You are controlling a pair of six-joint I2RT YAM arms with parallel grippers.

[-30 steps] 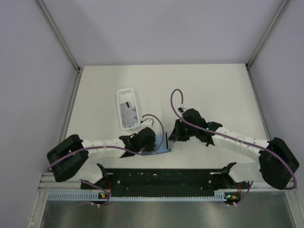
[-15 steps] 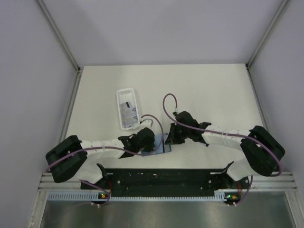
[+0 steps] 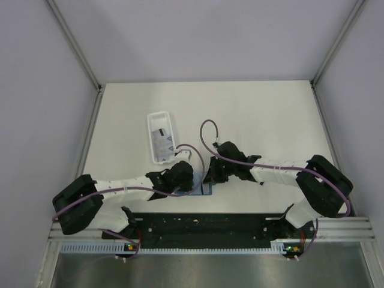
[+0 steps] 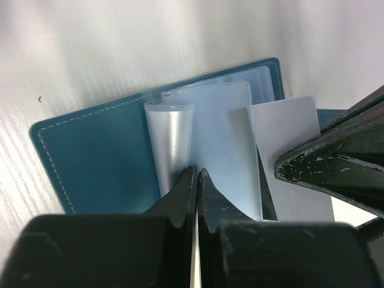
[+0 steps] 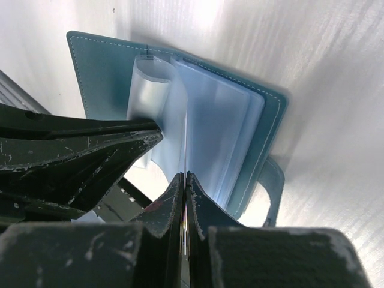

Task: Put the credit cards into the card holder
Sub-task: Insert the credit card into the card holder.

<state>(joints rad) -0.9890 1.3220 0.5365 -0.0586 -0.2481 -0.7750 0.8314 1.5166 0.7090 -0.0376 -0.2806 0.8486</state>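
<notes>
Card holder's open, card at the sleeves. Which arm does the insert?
Right. The right pincer grips the white card already over the clear sleeves; the left pincer is busy pinching a curled sleeve of the card holder.

The white table (image 3: pixel 270 108) bears a white tray (image 3: pixel 149 135) and the opened teal card holder (image 4: pixel 90 162).
</notes>
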